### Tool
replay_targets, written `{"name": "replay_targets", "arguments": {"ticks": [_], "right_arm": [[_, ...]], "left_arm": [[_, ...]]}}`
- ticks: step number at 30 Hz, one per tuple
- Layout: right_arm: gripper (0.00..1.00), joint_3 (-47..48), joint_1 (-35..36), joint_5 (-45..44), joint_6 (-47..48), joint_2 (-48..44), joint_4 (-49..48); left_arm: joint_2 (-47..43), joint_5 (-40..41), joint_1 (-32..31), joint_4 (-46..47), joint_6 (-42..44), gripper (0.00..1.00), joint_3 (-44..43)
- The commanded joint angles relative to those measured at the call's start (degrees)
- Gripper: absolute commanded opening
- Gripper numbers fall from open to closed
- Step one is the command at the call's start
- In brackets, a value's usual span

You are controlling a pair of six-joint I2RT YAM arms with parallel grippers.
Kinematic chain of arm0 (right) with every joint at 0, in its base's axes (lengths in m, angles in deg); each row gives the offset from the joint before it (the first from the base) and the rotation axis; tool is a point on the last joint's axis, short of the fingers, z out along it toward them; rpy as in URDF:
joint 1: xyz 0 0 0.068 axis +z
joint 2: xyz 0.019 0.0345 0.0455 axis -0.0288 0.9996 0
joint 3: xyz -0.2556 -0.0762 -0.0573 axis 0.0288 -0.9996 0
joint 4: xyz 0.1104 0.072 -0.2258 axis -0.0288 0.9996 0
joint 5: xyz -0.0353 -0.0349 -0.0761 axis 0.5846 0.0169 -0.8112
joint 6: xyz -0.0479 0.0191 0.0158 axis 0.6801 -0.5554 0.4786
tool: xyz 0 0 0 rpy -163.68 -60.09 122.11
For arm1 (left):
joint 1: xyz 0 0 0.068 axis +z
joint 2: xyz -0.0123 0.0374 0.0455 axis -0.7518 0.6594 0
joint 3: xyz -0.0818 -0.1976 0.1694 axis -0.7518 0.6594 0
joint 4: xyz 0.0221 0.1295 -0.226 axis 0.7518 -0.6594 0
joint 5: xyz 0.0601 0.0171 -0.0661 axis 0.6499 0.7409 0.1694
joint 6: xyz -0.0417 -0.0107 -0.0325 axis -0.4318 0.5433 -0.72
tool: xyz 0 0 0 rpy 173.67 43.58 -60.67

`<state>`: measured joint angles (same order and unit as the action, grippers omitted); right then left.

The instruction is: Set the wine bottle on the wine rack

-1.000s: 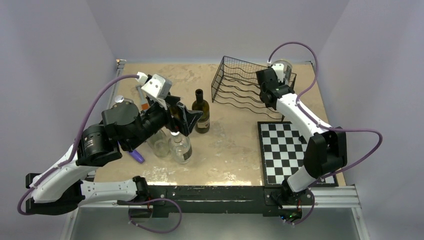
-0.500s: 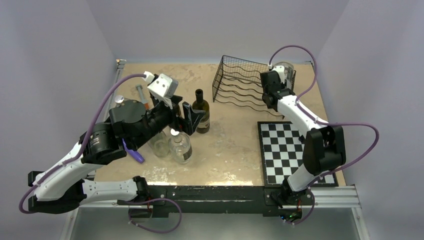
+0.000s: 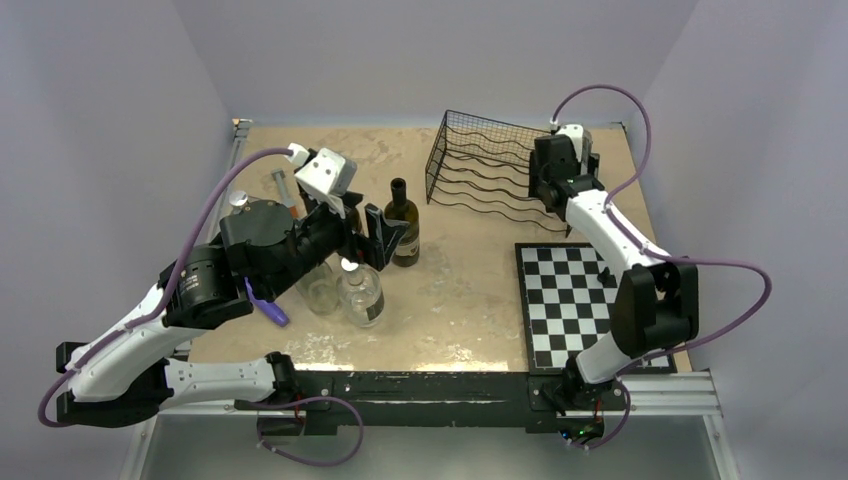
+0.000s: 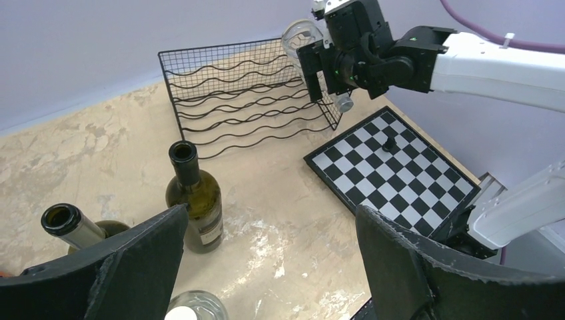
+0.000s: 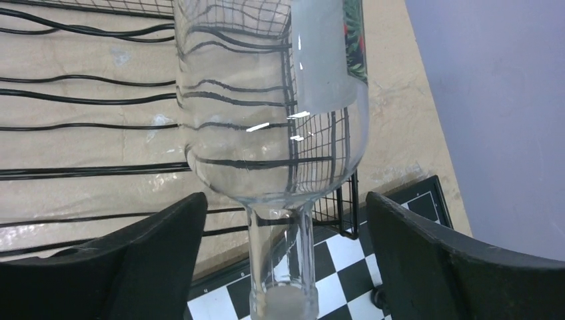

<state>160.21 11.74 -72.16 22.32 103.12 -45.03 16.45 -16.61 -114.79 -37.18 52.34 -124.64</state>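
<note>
Wine bottle (image 5: 266, 100) on wine rack (image 3: 480, 170); right pincer (image 5: 285, 199) spread, straddling neck untouched; left pincer (image 4: 270, 212) wide, empty

Left arm (image 3: 130, 345), right arm (image 3: 605, 222) — white shells, black joints. Purple cable (image 3: 600, 88) loops off each wrist; white camera box (image 3: 325, 175) on left wrist. Left claw (image 4: 271, 215), right claw (image 5: 286, 198) — black, broad matte fingers (image 4: 413, 267), rough edges. Black bases (image 3: 277, 376) on black rail (image 3: 430, 386).

black wavy-wired wine rack (image 3: 481, 168), clear wine bottle (image 5: 266, 100), black-and-white chequered chessboard (image 3: 570, 300)
</note>
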Motion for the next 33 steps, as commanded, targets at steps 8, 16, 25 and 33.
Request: {"name": "replay_targets", "arguments": {"ticks": [8,16,25,33], "right_arm": [[0.98,15.9,-0.2,20.8,3.1,-12.9,16.1],[0.97,18.0,1.5,48.4,0.4,-23.8,24.0],[0.98,11.0,19.7,57.0,0.5,-31.2,19.8],[0.98,8.6,37.0,48.7,0.7,-26.1,13.1]], "left_arm": [[-2.1,3.7,0.1,-0.4,0.3,0.99,-1.5],[-1.1,3.6,0.1,2.4,6.7,0.99,-5.6],[0.4,4.4,0.1,3.6,7.7,0.99,-7.5],[-5.7,6.5,0.1,-2.1,1.6,0.99,-7.0]]}}
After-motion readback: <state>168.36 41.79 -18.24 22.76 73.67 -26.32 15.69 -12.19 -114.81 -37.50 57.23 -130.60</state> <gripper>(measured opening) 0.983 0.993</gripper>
